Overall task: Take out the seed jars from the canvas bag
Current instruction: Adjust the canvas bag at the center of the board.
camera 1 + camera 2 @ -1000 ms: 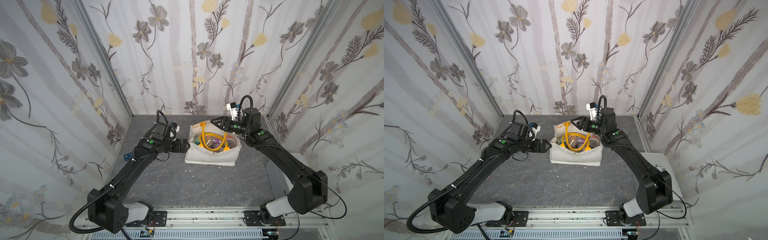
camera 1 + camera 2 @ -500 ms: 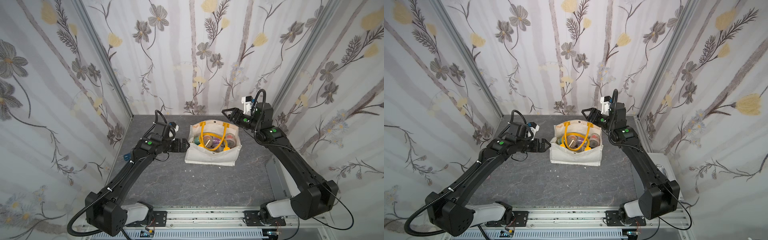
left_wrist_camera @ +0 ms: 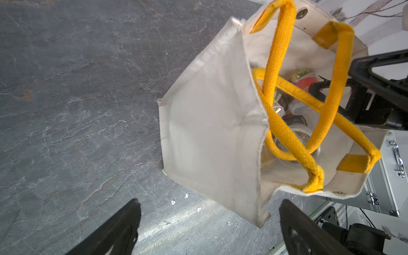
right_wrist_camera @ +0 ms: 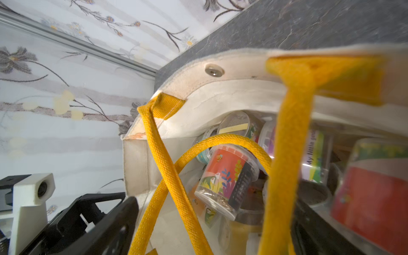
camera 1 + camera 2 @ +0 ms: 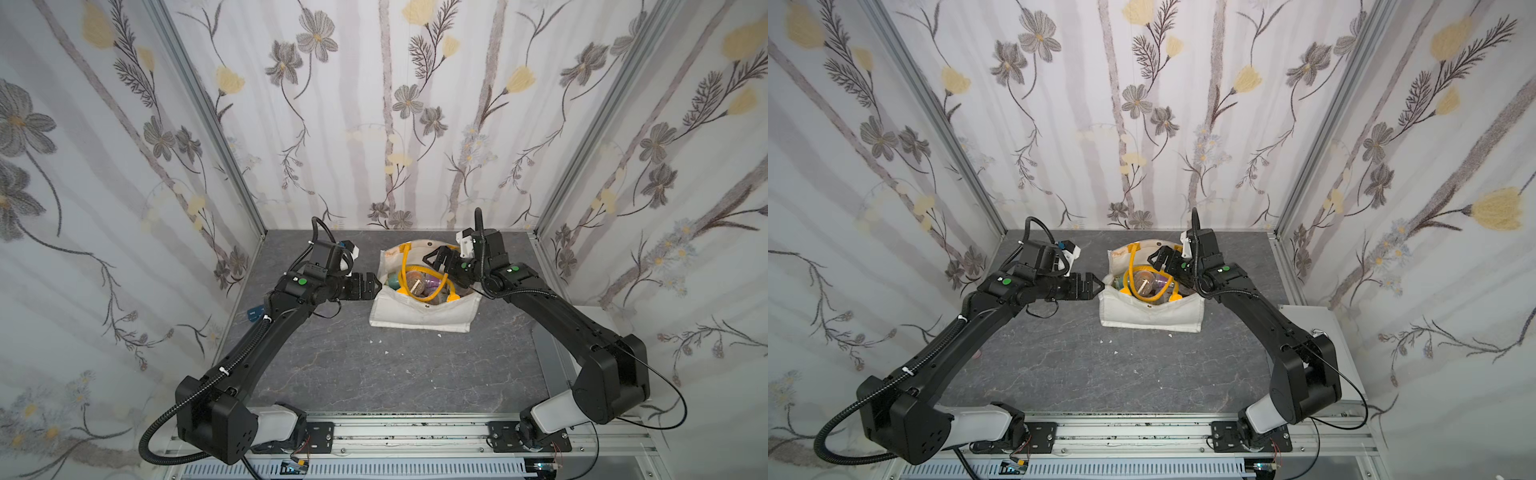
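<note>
The right jaws have swung back over the canvas bag (image 5: 419, 309), wider.

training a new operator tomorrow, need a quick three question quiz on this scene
1. True or false: the left gripper is clamped on the canvas bag.
2. Which gripper hangs over the bag's mouth? A left, B right, C neither.
3. Fill in: the seed jars lie ___ the bag, under its yellow handles.
Key: 1 false, its jaws stand open at the bag's side; 2 B, the right gripper; 3 inside.
</note>
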{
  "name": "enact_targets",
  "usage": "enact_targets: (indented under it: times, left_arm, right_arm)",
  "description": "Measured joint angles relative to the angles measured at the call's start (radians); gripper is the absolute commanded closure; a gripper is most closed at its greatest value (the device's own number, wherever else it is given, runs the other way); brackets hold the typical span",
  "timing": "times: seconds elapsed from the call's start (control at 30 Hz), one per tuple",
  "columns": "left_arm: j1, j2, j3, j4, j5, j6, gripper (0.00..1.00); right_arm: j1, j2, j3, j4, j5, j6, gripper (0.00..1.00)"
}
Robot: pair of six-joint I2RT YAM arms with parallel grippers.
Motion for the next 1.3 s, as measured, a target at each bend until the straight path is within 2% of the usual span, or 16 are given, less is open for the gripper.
enact_targets:
  times: [0.23, 0.57, 0.67, 0.87, 1.07, 1.2, 1.3]
  left_arm:
    - [0.0, 0.027, 0.006, -0.01, -0.008, -0.001, 0.0]
    - [0.0, 0.029, -0.006, -0.019, -0.016, -0.005, 0.0]
    - [0.0, 0.029, -0.014, -0.021, -0.016, -0.008, 0.0]
    - [0.0, 0.019, -0.018, -0.021, -0.002, -0.016, 0.0]
    - [0.0, 0.007, -0.018, -0.019, 0.008, -0.015, 0.0]
    - [0.0, 0.008, -0.016, -0.02, 0.016, -0.003, 0.0]
    - [0.0, 0.008, -0.015, -0.019, 0.03, -0.003, 0.0]
  right_arm:
    - [0.008, 0.016, 0.027, 0.203, -0.208, 0.037, 0.04]
    - [-0.064, 0.076, 0.113, 0.425, -0.338, 0.183, 0.03]
    - [-0.096, 0.125, 0.182, 0.439, -0.336, 0.206, 0.03]
    - [-0.177, 0.233, 0.325, 0.396, -0.245, 0.211, 0.0]
    - [-0.209, 0.257, 0.395, 0.343, -0.196, 0.183, 0.0]
    - [-0.23, 0.257, 0.42, 0.293, -0.137, 0.138, 0.0]
    - [-0.235, 0.254, 0.474, 0.197, -0.089, 0.055, 0.0]
